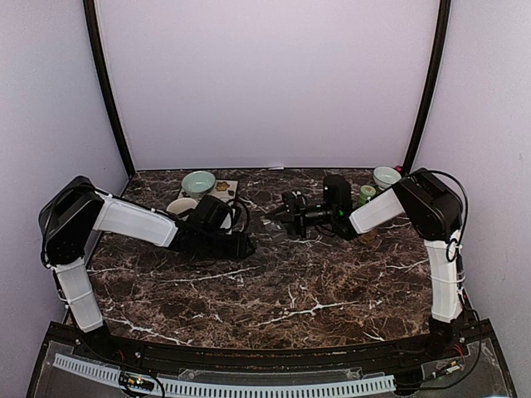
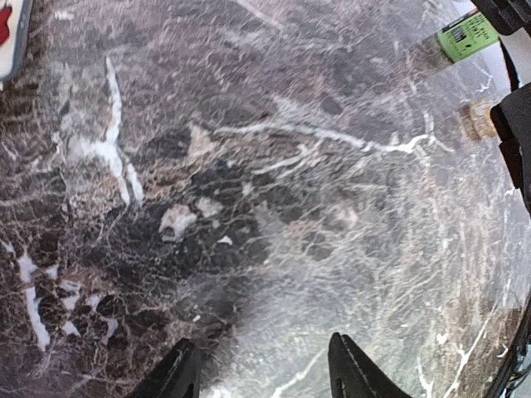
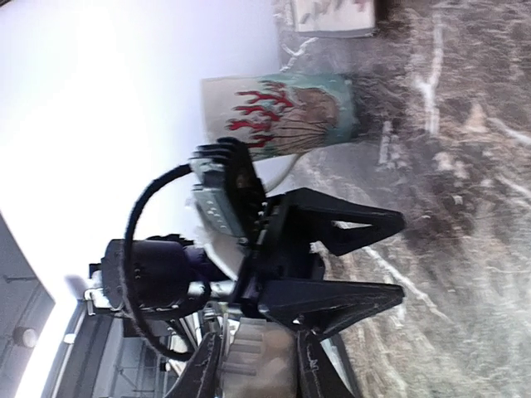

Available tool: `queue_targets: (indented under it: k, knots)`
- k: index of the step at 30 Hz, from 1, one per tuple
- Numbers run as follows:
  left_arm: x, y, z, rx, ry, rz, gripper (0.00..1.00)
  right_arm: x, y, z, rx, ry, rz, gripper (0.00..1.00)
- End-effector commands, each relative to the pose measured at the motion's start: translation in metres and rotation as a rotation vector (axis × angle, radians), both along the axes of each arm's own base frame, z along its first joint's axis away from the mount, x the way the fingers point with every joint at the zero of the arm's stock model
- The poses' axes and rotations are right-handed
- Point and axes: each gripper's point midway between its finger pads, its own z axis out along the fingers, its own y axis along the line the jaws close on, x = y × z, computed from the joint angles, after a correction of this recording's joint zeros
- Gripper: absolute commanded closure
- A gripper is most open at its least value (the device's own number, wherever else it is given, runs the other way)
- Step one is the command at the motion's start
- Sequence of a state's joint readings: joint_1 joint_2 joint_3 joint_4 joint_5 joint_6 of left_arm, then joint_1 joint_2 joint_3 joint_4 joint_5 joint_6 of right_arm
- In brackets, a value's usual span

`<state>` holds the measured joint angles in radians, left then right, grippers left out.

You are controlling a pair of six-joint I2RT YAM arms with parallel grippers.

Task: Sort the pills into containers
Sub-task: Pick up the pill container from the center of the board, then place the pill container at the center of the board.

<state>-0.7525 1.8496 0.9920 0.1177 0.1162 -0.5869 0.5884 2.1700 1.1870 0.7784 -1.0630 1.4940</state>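
Left claw [image 2: 261, 344] nearest to me: fingers apart, only marble table [image 2: 249, 166] between, just right of mug [image 1: 181, 207]. Right claw [image 1: 274, 214] further right of mug, fingers apart, pale shape [image 3: 249, 369] in gap, I cannot tell if gripped. Flat square: tan flower pattern just behind mug, to its right.

One marble table [image 1: 274, 290] carries two arms, the left arm [image 1: 137, 222] and the right arm [image 1: 377, 211], each with one gripper, so two: the left gripper [image 2: 261, 369] and the right gripper [image 3: 257, 352]. There are two pale bowls, a teal bowl [image 1: 199, 182] at the back left and a second bowl [image 1: 386, 176] at the back right, plus one mug [image 3: 282, 116] painted with red coral, one small green jar [image 1: 367, 193] and one pale flat square [image 1: 231, 184]. The tan marks on that square are a flower pattern.
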Motion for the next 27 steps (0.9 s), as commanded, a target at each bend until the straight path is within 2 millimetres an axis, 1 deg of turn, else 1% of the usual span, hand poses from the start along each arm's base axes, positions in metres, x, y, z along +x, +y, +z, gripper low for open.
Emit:
queue_targets:
  k: [1, 5, 14, 23, 27]
  knots:
    - [0.004, -0.002, 0.037, -0.057, -0.072, -0.007, 0.44, -0.008, 0.004, 0.051, 0.158, -0.049, 0.022, 0.77]
    - [0.008, -0.004, 0.056, -0.073, -0.114, -0.004, 0.44, -0.013, 0.008, 0.057, 0.167, -0.056, 0.032, 0.76]
    - [0.017, -0.003, 0.088, -0.091, -0.176, 0.016, 0.44, -0.027, 0.02, 0.06, 0.18, -0.044, 0.051, 0.73]
    - [0.014, -0.003, 0.111, -0.162, -0.201, 0.03, 0.43, -0.033, 0.03, 0.06, 0.185, -0.038, 0.058, 0.72]
    - [0.013, -0.004, 0.117, -0.176, -0.205, 0.022, 0.43, -0.035, 0.033, 0.059, 0.182, -0.035, 0.06, 0.7]
